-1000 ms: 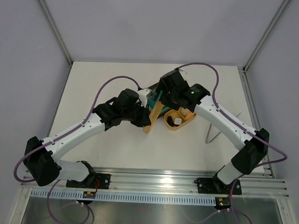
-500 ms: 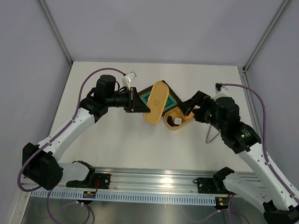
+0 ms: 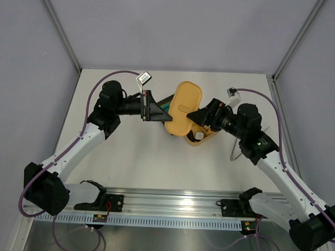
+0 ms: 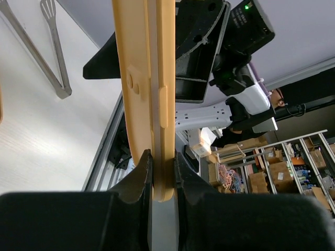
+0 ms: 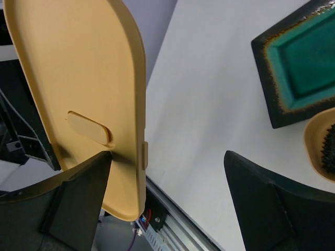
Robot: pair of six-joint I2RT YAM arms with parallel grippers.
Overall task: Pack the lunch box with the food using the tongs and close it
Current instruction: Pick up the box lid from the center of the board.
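Note:
My left gripper (image 3: 159, 113) (image 4: 162, 175) is shut on the rim of the yellow-orange lid (image 3: 183, 107) (image 4: 142, 78), holding it raised and tilted above the table. My right gripper (image 3: 198, 117) (image 5: 167, 204) stands wide open at the lid's (image 5: 78, 99) right side; the lid's end sits against its left finger, the other finger is apart. The lunch box (image 3: 204, 139) (image 5: 320, 138) lies on the table under the lid's right edge, with a white cube (image 3: 199, 136) and a dark spiky piece (image 5: 330, 146) inside. The silver tongs (image 3: 234, 155) (image 4: 31, 49) lie on the table right of the box.
The square teal plate (image 3: 166, 106) (image 5: 301, 65) with a dark rim sits behind and left of the box, partly covered by the lid. An aluminium rail (image 3: 175, 201) runs along the near table edge. Grey walls stand on three sides.
The left gripper lifted the lid up and towards the back, turning its broad face upward. The right arm drew back from over the plate, then brought its open gripper to the lid's right side.

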